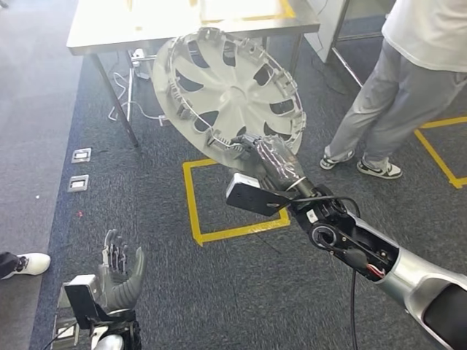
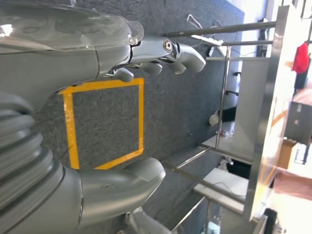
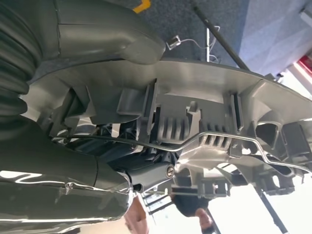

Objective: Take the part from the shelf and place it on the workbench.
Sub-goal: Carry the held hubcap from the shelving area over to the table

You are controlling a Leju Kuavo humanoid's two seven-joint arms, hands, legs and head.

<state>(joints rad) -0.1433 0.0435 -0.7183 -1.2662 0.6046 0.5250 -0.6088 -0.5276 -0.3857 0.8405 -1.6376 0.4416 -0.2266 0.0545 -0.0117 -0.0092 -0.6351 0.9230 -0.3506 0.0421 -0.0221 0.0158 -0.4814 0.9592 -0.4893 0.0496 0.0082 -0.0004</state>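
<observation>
Presently, one grey wheel cover (image 1: 228,91) is held at its rim by the right hand (image 1: 263,154), fingers (image 3: 147,178) clamped; one left hand (image 1: 118,273), fingers (image 2: 176,53) spread, holding nothing; one steel bench (image 1: 110,29); no legible writing.

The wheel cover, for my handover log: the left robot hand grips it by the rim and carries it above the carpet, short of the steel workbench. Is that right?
Not quite: the right robot hand grips the wheel cover by the rim, as the head view shows. The left robot hand hangs low, holding nothing. The rest stands: the cover is above the carpet, short of the steel workbench.
</observation>
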